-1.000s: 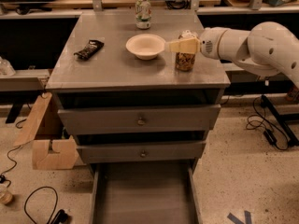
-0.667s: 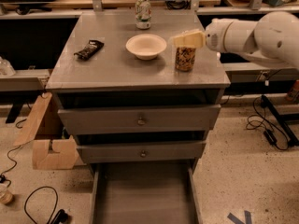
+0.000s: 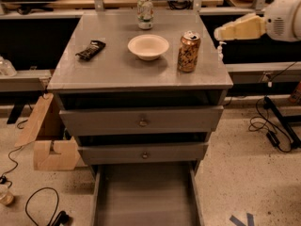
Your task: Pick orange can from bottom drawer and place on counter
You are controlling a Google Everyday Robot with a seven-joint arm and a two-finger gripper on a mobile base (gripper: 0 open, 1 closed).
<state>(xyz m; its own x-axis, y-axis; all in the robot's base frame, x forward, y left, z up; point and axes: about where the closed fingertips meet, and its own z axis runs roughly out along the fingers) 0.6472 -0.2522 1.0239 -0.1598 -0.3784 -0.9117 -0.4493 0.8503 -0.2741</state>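
Observation:
The orange can (image 3: 188, 52) stands upright on the counter (image 3: 113, 67), near its right edge and just right of the bowl. My gripper (image 3: 225, 31) is to the right of the can, off the counter's right edge, above the height of the can's top and apart from it. It holds nothing. The bottom drawer (image 3: 146, 199) is pulled out at the foot of the cabinet, and its floor is bare.
A white bowl (image 3: 148, 46) sits mid-counter, a white-and-green can (image 3: 145, 12) at the back edge, and a dark packet (image 3: 91, 49) at the left. The two upper drawers (image 3: 141, 121) are shut. A cardboard box (image 3: 47, 138) and cables (image 3: 275, 135) lie on the floor.
My gripper has drawn back to the right, away from the orange can. The can stays standing on the counter. The view of the cabinet is unchanged.

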